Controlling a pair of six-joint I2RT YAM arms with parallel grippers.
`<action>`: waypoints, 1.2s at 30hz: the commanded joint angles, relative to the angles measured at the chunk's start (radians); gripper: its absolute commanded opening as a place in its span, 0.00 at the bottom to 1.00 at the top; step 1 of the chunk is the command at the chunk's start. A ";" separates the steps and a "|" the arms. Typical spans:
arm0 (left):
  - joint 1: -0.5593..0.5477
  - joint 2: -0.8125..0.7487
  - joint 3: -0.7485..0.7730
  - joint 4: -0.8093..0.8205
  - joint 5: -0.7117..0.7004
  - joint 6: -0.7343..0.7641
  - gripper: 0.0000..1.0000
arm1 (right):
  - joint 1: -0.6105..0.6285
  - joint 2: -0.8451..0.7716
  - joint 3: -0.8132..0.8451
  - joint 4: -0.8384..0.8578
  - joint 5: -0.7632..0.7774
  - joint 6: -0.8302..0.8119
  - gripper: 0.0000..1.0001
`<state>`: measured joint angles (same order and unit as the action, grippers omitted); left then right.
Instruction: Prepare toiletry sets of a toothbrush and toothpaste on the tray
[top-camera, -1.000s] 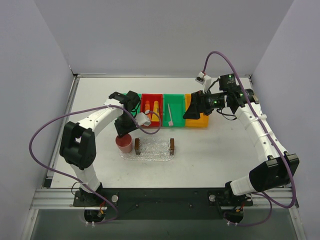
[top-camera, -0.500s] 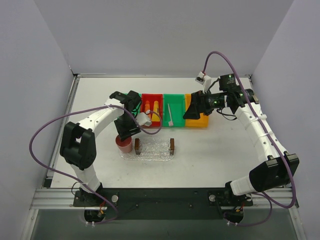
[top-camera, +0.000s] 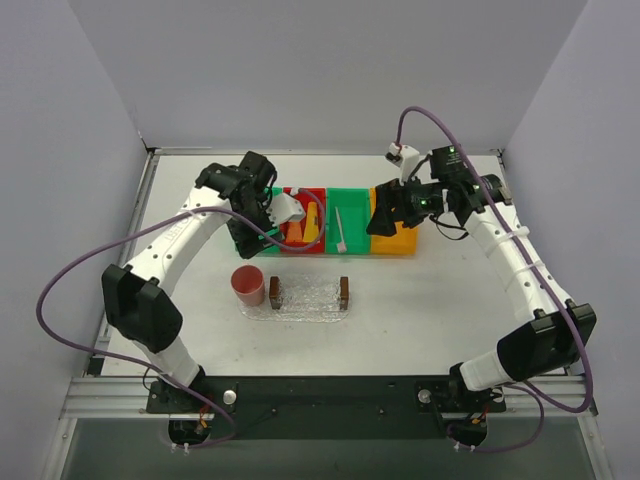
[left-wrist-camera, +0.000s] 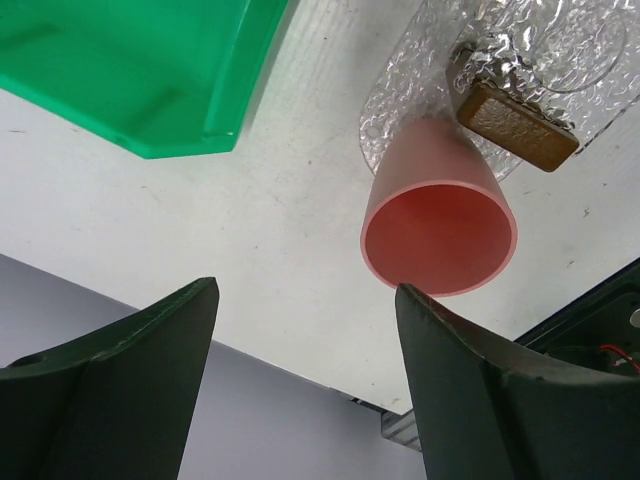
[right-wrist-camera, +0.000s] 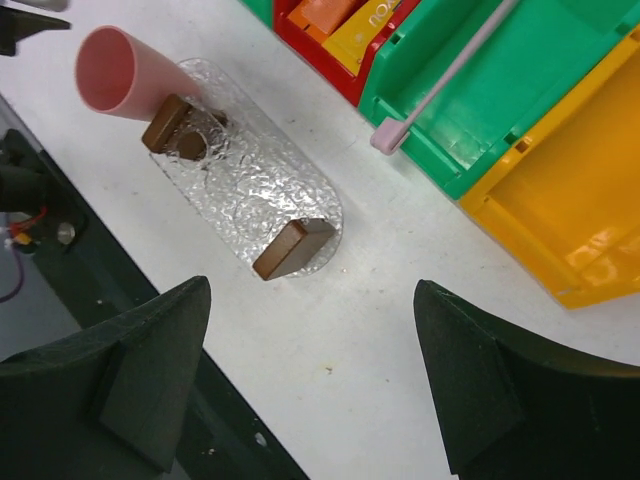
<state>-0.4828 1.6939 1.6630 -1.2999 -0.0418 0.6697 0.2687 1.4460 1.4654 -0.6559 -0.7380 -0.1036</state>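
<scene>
On the left, our left gripper (left-wrist-camera: 300, 290) hangs above the table (top-camera: 440, 290) by the left end of the row of bins. Its fingers are spread wide, with nothing between them and touching nothing. Below it, in its wrist view, the pink cup (left-wrist-camera: 440, 220) stands upright with its mouth open upward, just beside the left brown handle block (left-wrist-camera: 515, 125) of the tray (top-camera: 310, 293). The tray lies on the table in front of the bins, its long axis running left to right and a block at each short end. We see nothing lying in it.

Behind the tray, the red bin (top-camera: 305, 240) holds the toothpaste (right-wrist-camera: 360, 28). The orange tube and the yellow-orange tube lie side by side along the bin's length. The left arm's cable and camera hide part of them, so we cannot tell which way they point.

Next to it, the toothbrush (right-wrist-camera: 450, 70) lies in the green bin (right-wrist-camera: 520, 90). Its long axis runs along the bin from far to near, with the brush head at the near end, towards the tray.

Our right gripper (right-wrist-camera: 312, 290) hovers over the seam between the green bin and the orange bin (top-camera: 398, 240). Its fingers are wide apart, empty and in contact with nothing.
</scene>
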 joint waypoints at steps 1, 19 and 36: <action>0.007 -0.059 0.086 -0.029 0.009 -0.015 0.82 | 0.108 0.042 0.073 0.001 0.256 -0.054 0.76; 0.246 -0.273 -0.077 0.447 0.256 -0.352 0.81 | 0.257 0.263 0.205 0.165 0.485 0.027 0.60; 0.440 -0.479 -0.396 0.648 0.347 -0.417 0.81 | 0.457 0.586 0.439 0.272 0.709 0.139 0.55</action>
<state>-0.0505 1.2690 1.3106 -0.7433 0.2752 0.2710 0.7223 1.9903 1.8240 -0.4217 -0.0963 -0.0067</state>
